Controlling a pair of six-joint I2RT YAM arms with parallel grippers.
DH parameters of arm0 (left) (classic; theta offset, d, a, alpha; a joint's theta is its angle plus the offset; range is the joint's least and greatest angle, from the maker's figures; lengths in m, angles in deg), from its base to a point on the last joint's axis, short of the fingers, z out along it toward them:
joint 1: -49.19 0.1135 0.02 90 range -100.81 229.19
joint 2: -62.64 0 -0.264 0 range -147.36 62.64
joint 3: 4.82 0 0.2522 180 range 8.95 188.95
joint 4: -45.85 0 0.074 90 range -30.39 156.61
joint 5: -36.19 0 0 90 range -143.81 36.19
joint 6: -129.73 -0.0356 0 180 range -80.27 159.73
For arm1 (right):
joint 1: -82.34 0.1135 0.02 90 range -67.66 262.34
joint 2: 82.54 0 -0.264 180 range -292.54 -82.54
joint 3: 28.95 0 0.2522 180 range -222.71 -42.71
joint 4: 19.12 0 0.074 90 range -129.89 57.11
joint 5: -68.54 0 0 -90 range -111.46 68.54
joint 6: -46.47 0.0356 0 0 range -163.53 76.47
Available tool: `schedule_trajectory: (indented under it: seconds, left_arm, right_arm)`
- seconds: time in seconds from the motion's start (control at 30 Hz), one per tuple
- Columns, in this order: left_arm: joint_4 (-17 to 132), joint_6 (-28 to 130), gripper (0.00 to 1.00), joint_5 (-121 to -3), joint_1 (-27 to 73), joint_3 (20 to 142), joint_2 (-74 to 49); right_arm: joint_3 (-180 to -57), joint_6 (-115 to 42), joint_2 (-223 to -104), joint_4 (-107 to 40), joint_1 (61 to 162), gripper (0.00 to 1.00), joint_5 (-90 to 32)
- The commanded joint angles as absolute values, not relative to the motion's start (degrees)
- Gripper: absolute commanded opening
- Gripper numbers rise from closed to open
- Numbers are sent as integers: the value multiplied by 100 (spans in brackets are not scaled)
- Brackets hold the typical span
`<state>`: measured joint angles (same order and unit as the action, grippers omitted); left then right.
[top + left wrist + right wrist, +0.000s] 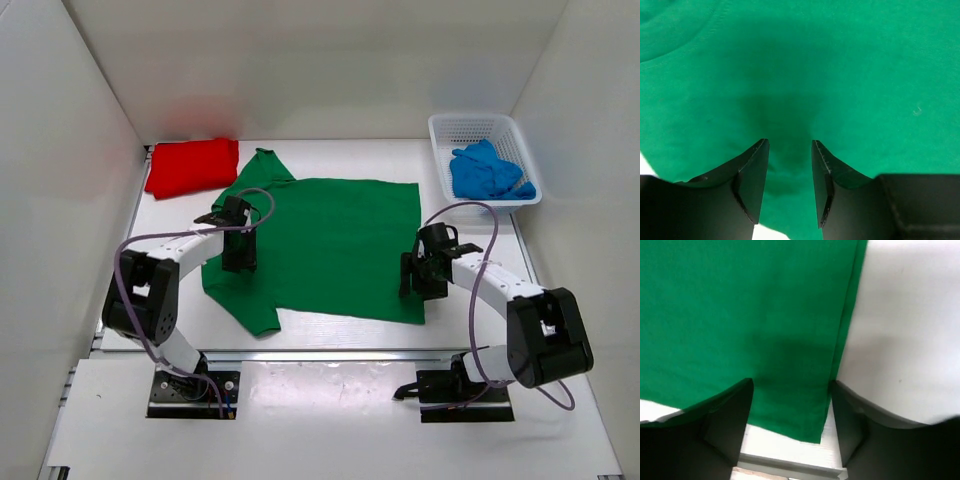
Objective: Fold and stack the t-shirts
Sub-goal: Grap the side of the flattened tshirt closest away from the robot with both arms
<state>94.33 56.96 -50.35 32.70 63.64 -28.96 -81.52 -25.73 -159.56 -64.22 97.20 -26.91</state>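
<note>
TOP: green shirt (pixel 330 240) flat, long axis left-right, collar left, hem right; left gripper (pixel 240 262) above its near shoulder, right gripper (pixel 413 285) at its near hem corner | LEFT WRIST: jaws apart, green cloth directly beneath | RIGHT WRIST: jaws apart, straddling the hem edge
</note>
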Motion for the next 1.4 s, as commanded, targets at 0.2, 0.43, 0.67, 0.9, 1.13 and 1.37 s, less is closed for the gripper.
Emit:
schedule_trajectory:
  seconds: [0.2, 0.43, 0.67, 0.9, 1.13, 1.37]
  left_arm:
    - [9046, 5713, 25, -5223, 3267, 6835, -3710]
    - [9598, 5432, 17, -5039, 3337, 8818, -4774]
    - [9995, 5353, 38, -5688, 3390, 8896, -3768]
    - [9793, 5484, 43, -5480, 3496, 6899, -1912]
    - [8880, 6239, 42, -5399, 3259, 5343, -1286]
    - [8142, 6618, 41, -5179, 3039, 4991, -1760]
  right_arm:
    - [-8673, -2894, -16718, -6180, 9501, 0, -2691]
    - [-9674, -3386, -17262, -6478, 8762, 0, -2533]
    - [-10010, -3439, -17597, -6488, 8762, 0, -2462]
    - [-9852, -3386, -17457, -6479, 8858, 0, -2506]
    - [-9773, -3360, -17333, -6409, 8893, 0, -2559]
    - [-9466, -3343, -17193, -6295, 8858, 0, -2620]
